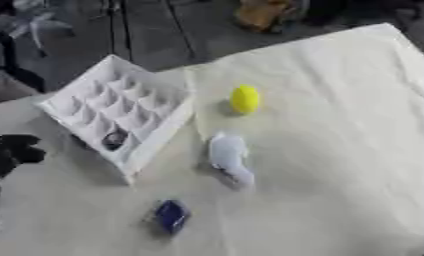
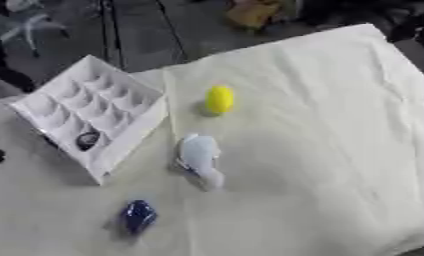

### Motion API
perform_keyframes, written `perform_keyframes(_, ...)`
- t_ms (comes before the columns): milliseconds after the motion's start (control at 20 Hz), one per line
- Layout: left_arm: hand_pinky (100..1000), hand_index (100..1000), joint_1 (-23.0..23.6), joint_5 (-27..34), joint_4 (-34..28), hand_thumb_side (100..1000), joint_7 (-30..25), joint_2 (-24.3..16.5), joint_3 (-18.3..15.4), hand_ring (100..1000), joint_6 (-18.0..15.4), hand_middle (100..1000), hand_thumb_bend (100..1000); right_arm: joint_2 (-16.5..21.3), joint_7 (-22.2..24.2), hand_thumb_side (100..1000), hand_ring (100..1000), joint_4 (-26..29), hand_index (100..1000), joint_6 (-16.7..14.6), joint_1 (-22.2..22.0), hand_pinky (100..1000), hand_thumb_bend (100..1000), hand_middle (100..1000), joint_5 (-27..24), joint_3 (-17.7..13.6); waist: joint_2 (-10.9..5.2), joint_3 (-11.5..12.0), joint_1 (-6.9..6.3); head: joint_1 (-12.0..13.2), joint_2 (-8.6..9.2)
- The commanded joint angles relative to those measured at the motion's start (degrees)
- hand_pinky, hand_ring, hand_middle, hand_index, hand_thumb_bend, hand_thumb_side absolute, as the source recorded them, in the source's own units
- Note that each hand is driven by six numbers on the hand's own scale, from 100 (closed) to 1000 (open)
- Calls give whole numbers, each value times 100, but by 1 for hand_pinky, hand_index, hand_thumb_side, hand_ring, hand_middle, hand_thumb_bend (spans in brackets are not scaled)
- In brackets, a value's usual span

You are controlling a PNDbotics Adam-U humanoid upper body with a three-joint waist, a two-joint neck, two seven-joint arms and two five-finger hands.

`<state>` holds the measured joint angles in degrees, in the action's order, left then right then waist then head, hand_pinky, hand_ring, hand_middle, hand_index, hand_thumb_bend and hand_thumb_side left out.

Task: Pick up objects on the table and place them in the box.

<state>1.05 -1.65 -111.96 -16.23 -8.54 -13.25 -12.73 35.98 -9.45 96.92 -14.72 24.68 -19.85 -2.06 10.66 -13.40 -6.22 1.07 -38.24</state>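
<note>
A white box point(image 1: 119, 107) with several compartments sits at the table's left, and a small dark object point(image 1: 115, 140) lies in one of its near cells. A yellow round object point(image 1: 244, 99) stands to the right of the box. A pale grey-white object point(image 1: 229, 159) lies nearer, in the middle. A dark blue object point(image 1: 170, 216) rests near the front edge. My left hand point(image 1: 10, 152) shows as a black shape at the left edge, beside the box; its fingers are too blurred to read. My right hand is out of sight.
A cream cloth point(image 1: 338, 150) covers the table, whose far edge runs diagonally at the top. Beyond it is dark floor with a chair base point(image 1: 32, 22) and an orange-brown object point(image 1: 264, 12).
</note>
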Motion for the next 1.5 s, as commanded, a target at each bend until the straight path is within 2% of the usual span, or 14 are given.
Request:
perform_keyframes(50, 686, 740, -15, -21, -86, 884, -22, -102, -37, 659, -6, 683, 362, 72, 26, 807, 517, 57, 794, -9, 74, 537, 100, 702, -31, -61, -143, -3, 43, 40, 28)
perform_keyframes(500, 686, 742, -26, -7, -84, 878, -61, -129, -21, 660, -14, 686, 368, 62, 49, 805, 515, 23, 793, -4, 94, 539, 100, 696, -14, -58, -152, -11, 45, 1, 39)
perform_keyframes(800, 686, 745, -25, -11, -84, 859, -84, -154, -19, 661, -28, 688, 385, 68, 64, 805, 514, 13, 793, 7, 109, 539, 100, 693, -8, -50, -170, -10, 36, 142, 75)
perform_keyframes(1000, 688, 749, -38, -58, -98, 836, -119, -203, -12, 664, -48, 690, 411, 68, 72, 806, 512, -1, 793, 9, 107, 539, 100, 693, 12, -48, -177, -18, 31, 155, 34)
perform_keyframes(1050, 690, 753, -48, -110, -106, 798, -136, -243, -8, 665, -58, 694, 444, 69, 71, 805, 512, -3, 793, 9, 105, 539, 100, 692, 14, -50, -179, -19, 30, 130, 22)
perform_keyframes(1200, 689, 755, -88, -392, -128, 774, -163, -485, 22, 665, -117, 695, 463, 70, 72, 805, 512, 0, 793, 11, 101, 538, 100, 692, 22, -48, -182, -17, 32, 100, 19)
perform_keyframes(1250, 685, 764, -105, -480, -127, 706, -175, -588, 52, 664, -148, 694, 427, 71, 75, 791, 511, 2, 793, 13, 102, 538, 100, 692, 25, -44, -185, -20, 28, 104, 18)
perform_keyframes(1300, 685, 764, -154, -623, -101, 746, -227, -833, 121, 664, -198, 699, 459, 69, 83, 805, 511, 3, 793, 17, 104, 538, 100, 692, 28, -35, -189, -28, 24, 108, 15)
perform_keyframes(1500, 688, 778, -366, -1161, 155, 724, -346, -1449, 383, 669, -407, 713, 485, 46, 102, 806, 510, 6, 793, 26, 105, 538, 100, 692, 48, -19, -179, -52, 26, 67, 43)
